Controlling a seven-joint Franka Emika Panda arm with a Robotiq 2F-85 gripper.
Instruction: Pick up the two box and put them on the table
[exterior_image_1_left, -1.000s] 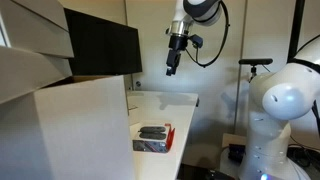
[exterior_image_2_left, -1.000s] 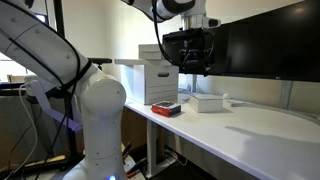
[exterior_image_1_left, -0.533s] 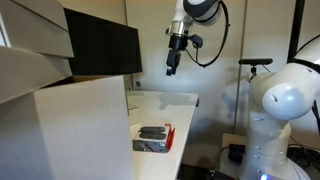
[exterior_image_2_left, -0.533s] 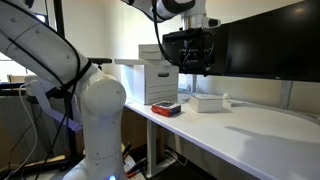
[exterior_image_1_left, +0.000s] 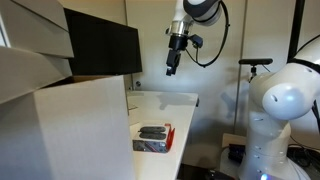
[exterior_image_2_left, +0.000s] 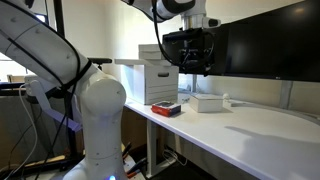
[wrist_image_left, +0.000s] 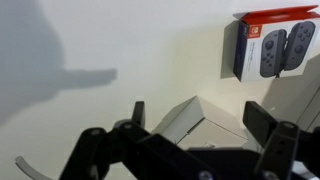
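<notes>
Nothing has moved: the end effector (wrist_image_left: 199, 124), jaws apart, half hides a white box (wrist_image_left: 178, 120).

Red-edged box (wrist_image_left: 272, 45) — monitor (exterior_image_1_left: 100, 45) (dark)

Smooth white table (exterior_image_2_left: 250, 135), matt white box (exterior_image_2_left: 207, 102) — glossy black monitor (exterior_image_2_left: 262, 45)

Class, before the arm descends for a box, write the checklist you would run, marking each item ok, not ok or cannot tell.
1. The end effector is open: ok.
2. It holds nothing: ok.
3. The white box is centred in the wrist view: ok.
4. The red-edged box sits apart from it: ok.
5. A second white box: cannot tell.
6. The table has bare room: ok.
</notes>
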